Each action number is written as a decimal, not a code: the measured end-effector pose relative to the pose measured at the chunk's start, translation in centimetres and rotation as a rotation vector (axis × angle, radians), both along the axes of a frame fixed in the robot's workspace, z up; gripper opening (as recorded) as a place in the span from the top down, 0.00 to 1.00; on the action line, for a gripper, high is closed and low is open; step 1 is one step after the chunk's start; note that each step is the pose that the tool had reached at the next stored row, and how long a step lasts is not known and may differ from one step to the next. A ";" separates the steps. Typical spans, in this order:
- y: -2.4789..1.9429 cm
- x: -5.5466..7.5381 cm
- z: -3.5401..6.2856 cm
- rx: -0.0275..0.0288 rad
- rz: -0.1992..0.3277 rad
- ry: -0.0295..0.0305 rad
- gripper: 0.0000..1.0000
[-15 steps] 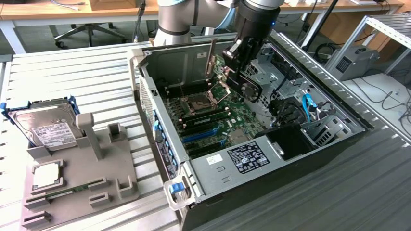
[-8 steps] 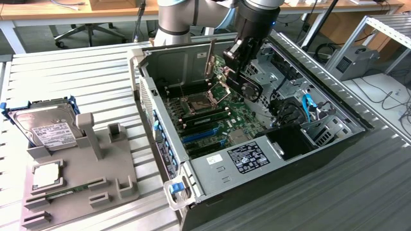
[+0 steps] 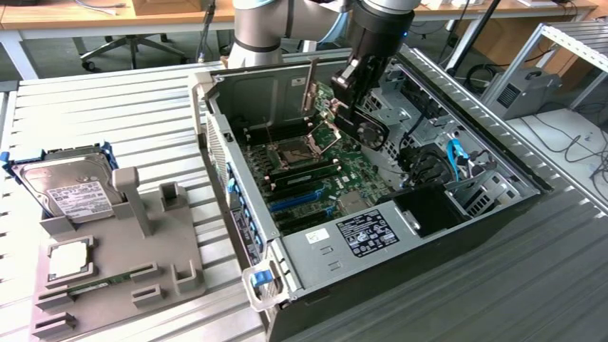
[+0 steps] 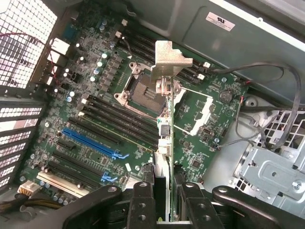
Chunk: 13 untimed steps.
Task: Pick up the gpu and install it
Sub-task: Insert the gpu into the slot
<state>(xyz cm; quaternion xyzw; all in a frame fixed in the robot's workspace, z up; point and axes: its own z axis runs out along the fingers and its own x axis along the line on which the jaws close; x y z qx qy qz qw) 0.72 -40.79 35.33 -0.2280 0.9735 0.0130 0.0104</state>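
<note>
I have the gpu (image 4: 165,125) in my claw (image 4: 167,206). The claw is about half shut, and its fingers (image 4: 143,202) pinch the card by its thin edge. The card sticks out past the fingertips, and its silver end piece (image 4: 169,59) is the part farthest from the claw. Below the claw lies the green motherboard (image 4: 95,95), inside the open computer case (image 3: 249,89). The blue slots (image 4: 90,140) sit off to one side of the claw. So the pick-up is done. I think the card hangs above the board and is not in a slot yet.
</note>
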 end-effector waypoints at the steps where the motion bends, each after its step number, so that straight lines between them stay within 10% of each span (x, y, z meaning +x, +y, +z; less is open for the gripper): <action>1: 0.00 0.0 0.00 0.0000 0.004 0.0000 0.74; 13: 0.00 0.0 0.00 0.0000 0.054 0.0000 0.74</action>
